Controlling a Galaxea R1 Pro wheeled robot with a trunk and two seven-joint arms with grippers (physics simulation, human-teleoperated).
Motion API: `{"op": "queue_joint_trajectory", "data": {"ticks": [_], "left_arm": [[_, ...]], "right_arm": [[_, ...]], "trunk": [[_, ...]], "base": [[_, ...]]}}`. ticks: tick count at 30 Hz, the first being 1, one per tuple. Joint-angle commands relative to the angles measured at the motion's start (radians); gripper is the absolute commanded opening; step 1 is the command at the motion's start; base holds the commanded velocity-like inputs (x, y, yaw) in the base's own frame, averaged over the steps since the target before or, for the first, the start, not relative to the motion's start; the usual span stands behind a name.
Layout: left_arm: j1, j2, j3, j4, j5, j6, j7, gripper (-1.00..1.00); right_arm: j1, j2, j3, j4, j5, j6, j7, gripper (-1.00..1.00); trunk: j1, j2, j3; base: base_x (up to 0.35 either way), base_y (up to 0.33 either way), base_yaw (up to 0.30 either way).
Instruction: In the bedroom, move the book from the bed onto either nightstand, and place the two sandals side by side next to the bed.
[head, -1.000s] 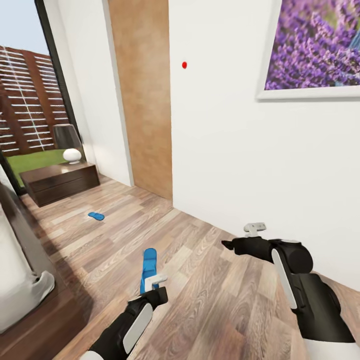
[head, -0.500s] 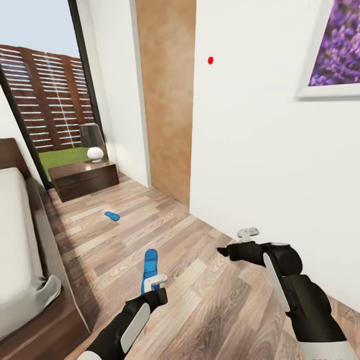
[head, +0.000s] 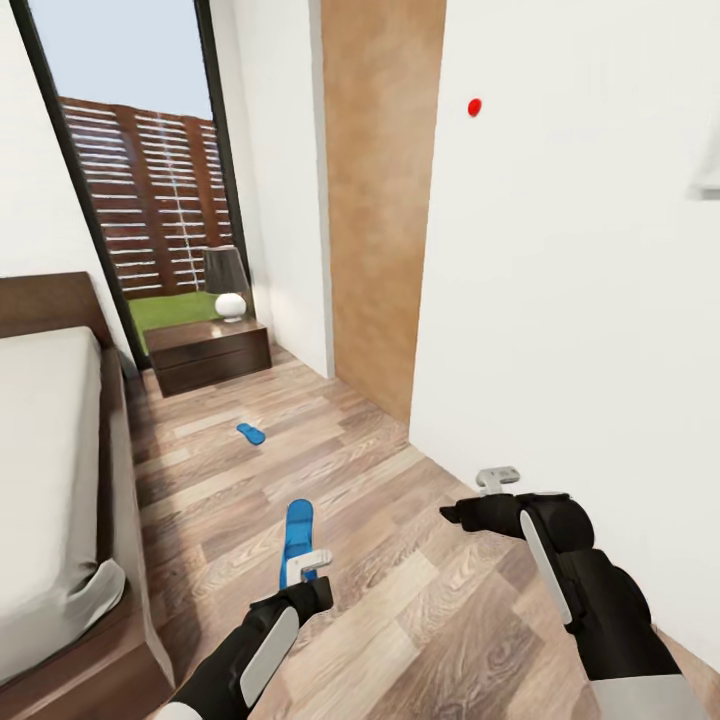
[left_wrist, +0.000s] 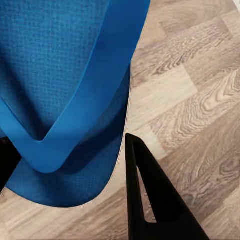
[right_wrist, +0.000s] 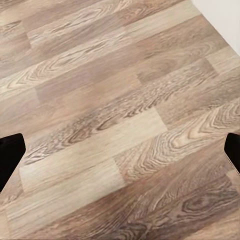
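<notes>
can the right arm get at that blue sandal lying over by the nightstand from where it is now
Probably not. The far sandal lies well up the floor near the nightstand, far beyond the right gripper. Nothing blocks the way; the base would have to roll closer.

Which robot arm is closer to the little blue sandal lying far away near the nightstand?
Left. The left pincer, gripping another sandal, is on the bed's side of the floor, short of the far sandal. The right pincer hangs farther off, beside the white wall.

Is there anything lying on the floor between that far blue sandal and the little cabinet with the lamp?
No. In the head view, only bare wood-plank floor lies between the far sandal and the nightstand.
</notes>
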Motion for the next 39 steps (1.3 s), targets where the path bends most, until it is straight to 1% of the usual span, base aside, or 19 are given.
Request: {"op": "queue_joint_trajectory", "data": {"ticks": [1, 3, 7, 8, 9, 10, 14, 22, 31, 39], "left_arm": [[-0.001, 0.0, -0.003, -0.001, 0.009, 0.002, 0.01, -1.0], [-0.001, 0.0, -0.003, -0.001, 0.009, 0.001, 0.012, -1.0], [0.002, 0.001, 0.028, -0.005, 0.01, 0.0, 0.013, -1.0], [0.008, 0.004, 0.05, -0.008, 0.01, 0.003, 0.013, -1.0], [0.012, 0.007, 0.06, -0.011, 0.011, 0.004, 0.013, -1.0], [0.019, 0.014, 0.076, -0.026, 0.012, 0.009, 0.013, -1.0], [0.024, 0.019, 0.09, -0.042, 0.013, 0.011, 0.013, -1.0], [0.026, 0.021, 0.099, -0.047, 0.009, 0.009, 0.013, -1.0], [0.027, 0.02, 0.101, -0.041, 0.006, 0.008, 0.016, -1.0], [0.027, 0.019, 0.101, -0.039, 0.006, 0.008, 0.017, -1.0]], "right_arm": [[0.0, -0.001, 0.001, 0.0, 0.002, 0.004, 0.002, 1.0], [-0.001, -0.001, 0.001, 0.002, 0.002, 0.004, 0.001, 1.0], [-0.001, -0.001, 0.006, 0.005, 0.003, 0.004, -0.001, 1.0], [-0.001, -0.001, 0.018, 0.013, 0.004, 0.004, -0.002, 1.0], [-0.001, -0.001, 0.027, 0.021, 0.004, 0.004, -0.003, 1.0], [-0.001, -0.001, 0.053, 0.046, 0.006, -0.003, -0.004, 1.0], [-0.002, -0.001, 0.074, 0.066, 0.006, -0.033, -0.004, 1.0], [-0.002, 0.0, 0.083, 0.075, 0.006, -0.049, -0.005, 1.0], [-0.004, 0.001, 0.086, 0.103, 0.006, -0.052, -0.006, 1.0], [-0.004, 0.001, 0.088, 0.106, 0.005, -0.053, -0.006, 1.0]], "trunk": [[0.0, 0.0, -0.001], [0.0, 0.0, -0.001], [0.0, 0.0, -0.001], [0.0, 0.0, -0.001], [0.0, 0.0, -0.001], [0.0, 0.0, -0.001], [0.0, 0.0, -0.001], [0.0, 0.0, -0.001], [0.0, 0.0, -0.001], [0.0, 0.0, -0.001]], "base": [[0.306, -0.203, 0.282], [0.304, -0.204, 0.282], [0.296, -0.206, 0.282], [0.29, -0.208, 0.282], [0.289, -0.208, 0.282], [0.286, -0.209, 0.282], [0.285, -0.209, 0.282], [0.284, -0.21, 0.282], [0.281, -0.212, 0.282], [0.268, -0.22, 0.282]]}}
